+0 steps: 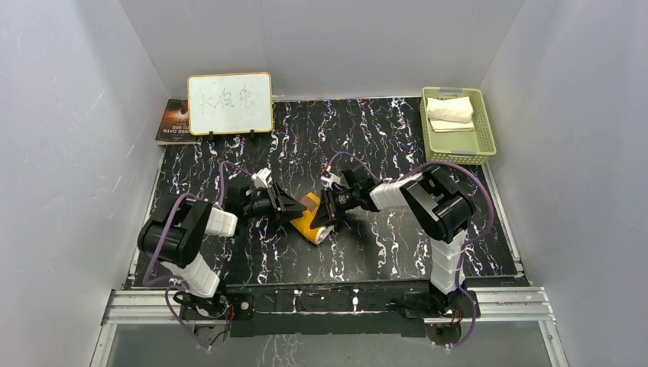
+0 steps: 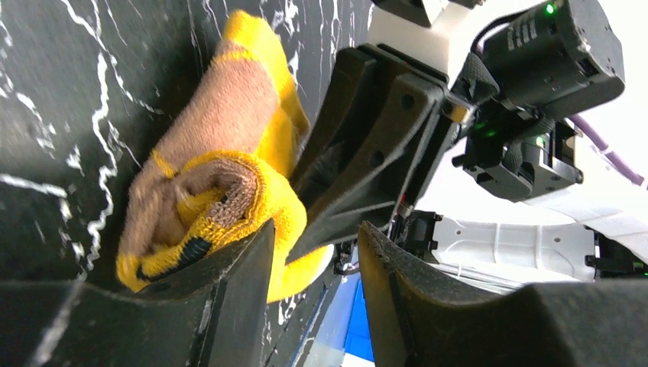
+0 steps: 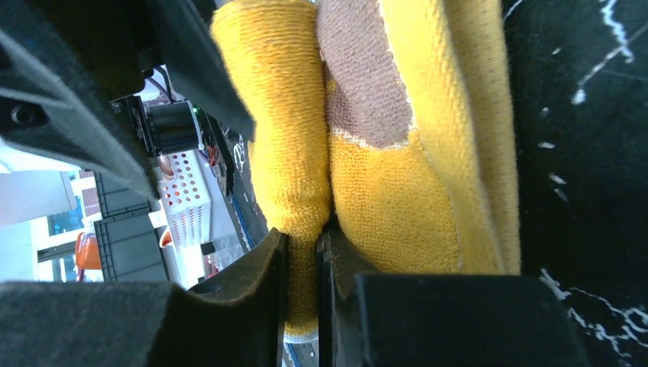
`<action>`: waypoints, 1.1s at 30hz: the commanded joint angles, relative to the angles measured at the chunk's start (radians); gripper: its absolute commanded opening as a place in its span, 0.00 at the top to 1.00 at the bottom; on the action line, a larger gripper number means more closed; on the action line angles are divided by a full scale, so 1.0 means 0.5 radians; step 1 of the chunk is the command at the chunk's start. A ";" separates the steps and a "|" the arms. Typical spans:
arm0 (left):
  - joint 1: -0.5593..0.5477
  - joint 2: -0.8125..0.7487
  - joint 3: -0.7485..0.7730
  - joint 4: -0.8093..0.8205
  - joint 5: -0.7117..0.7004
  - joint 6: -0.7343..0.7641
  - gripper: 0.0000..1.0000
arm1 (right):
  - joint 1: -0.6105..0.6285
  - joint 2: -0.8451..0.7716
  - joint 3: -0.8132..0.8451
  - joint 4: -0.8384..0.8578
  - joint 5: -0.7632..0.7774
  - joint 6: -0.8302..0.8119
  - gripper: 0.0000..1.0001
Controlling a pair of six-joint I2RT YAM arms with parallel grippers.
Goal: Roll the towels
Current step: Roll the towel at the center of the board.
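Seen from above, two robot arms meet over the middle of a black marbled surface [image 1: 397, 245]. A small yellow towel [image 1: 315, 223] lies bunched between them in a loose, part-formed roll.

The right arm [image 1: 428, 202] has its jaws almost closed, pinching a fold of the yellow towel near one end. The left arm [image 1: 191, 229] has its jaws standing apart. One finger [image 2: 237, 298] rests against the roll's other end, where the brown reverse coils inside the yellow, and nothing is clamped between them.

A white towel [image 1: 449, 109], which looks rolled or folded, lies in a green basket [image 1: 484, 130] at the far right corner, well apart. A white board [image 1: 229, 103] with writing stands at the far left, with a book [image 1: 172, 122] beside it.

We judge the yellow roll to be about half wound and slack. To do this step well, we would have the right jaws hold their fold firmly as an anchor. The left jaws would close on the coiled end and turn it toward the free cloth, with both ends level so the roll does not taper. We would press the cloth low on the surface, since terry tends to spring open. The two sets of jaws sit just beside each other, so we would guard against a collision.
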 commanded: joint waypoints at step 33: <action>-0.001 0.288 0.173 -0.304 -0.133 0.446 0.59 | 1.068 -0.693 0.348 -0.852 2.232 -1.613 0.39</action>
